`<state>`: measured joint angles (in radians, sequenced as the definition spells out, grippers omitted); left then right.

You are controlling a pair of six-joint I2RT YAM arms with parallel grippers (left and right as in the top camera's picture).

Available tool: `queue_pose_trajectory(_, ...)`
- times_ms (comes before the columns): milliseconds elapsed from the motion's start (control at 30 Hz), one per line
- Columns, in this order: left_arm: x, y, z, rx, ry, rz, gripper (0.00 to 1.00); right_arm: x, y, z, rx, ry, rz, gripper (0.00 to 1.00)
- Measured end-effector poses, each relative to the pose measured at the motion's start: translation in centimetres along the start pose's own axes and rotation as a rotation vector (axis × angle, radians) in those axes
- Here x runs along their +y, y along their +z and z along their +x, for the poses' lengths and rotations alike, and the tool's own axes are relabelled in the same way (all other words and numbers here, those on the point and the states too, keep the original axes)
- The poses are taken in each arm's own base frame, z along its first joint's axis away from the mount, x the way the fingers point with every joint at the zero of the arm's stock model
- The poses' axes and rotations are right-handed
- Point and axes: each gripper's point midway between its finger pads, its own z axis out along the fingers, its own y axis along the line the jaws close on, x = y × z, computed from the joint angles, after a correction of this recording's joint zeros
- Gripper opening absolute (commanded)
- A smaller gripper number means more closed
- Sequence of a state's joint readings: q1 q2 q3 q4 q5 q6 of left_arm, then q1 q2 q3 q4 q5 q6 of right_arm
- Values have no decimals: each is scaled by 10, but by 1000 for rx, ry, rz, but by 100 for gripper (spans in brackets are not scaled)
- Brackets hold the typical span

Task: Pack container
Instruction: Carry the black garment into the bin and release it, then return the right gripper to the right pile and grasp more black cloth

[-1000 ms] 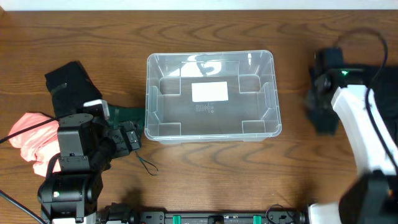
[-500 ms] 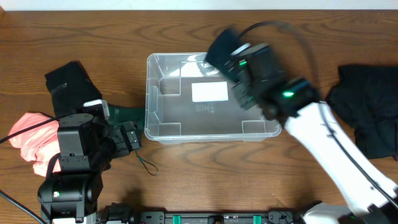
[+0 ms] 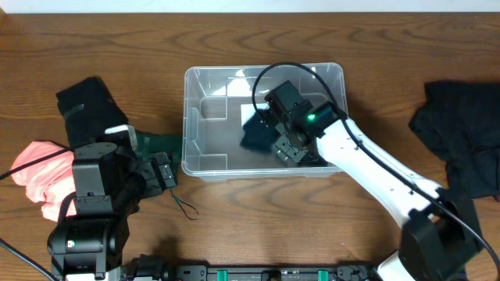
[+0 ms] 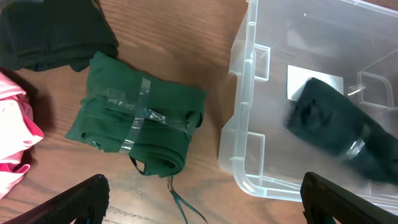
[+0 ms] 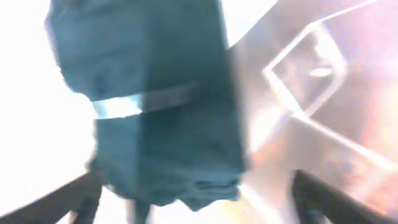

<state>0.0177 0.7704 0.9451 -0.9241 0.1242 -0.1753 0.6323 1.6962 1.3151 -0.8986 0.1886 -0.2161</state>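
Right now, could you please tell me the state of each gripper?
Left gripper: open, holding nothing.
Right gripper: open, dark bundle in front of it.

text: none legible | container [image 3: 185, 117] | base label [image 4: 300, 79]: white, print unreadable | other markings: none readable

Right wrist view blurred, overexposed; soft glare on the container [image 3: 234, 69] overhead.
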Motion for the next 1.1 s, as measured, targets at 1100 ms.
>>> queue_pose_trajectory(1100, 0, 0, 0, 0, 0, 0, 98, -251, 59, 307, 462, 1140, 541, 99)
